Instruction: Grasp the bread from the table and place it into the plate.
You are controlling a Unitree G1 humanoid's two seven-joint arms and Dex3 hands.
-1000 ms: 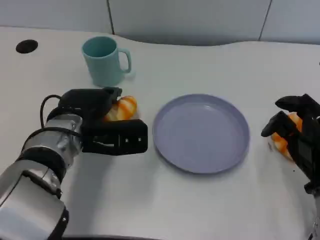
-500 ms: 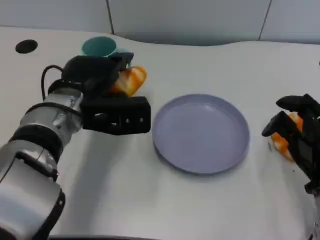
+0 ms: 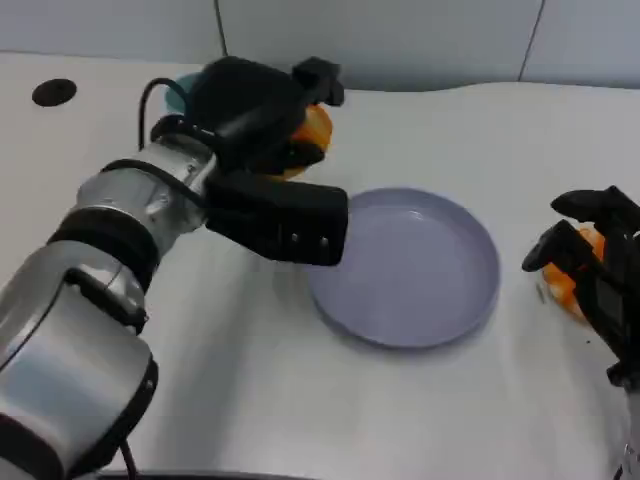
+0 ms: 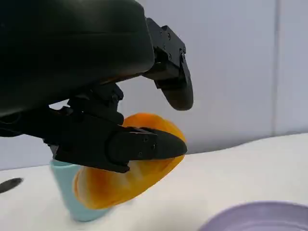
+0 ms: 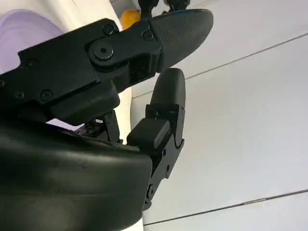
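Head view: the left hand is up off the table, fingers wrapped round the orange bread, which sits in the grip at about eleven o'clock from the plate, just beyond its far-left rim. The lavender plate lies mid-table with nothing on it. A sliver of the teal mug peeks out behind the hand at about nine o'clock from it. At three o'clock from the plate, the right hand hovers above the table's edge, fingers empty, in front of a second orange piece of bread.

Left wrist view: the bread is clamped between black fingers above and below, held in the air, with the mug behind it and the plate's rim in the corner.

Right wrist view: the right hand's fingers show against the wall, a speck of orange beyond them, the plate alongside.
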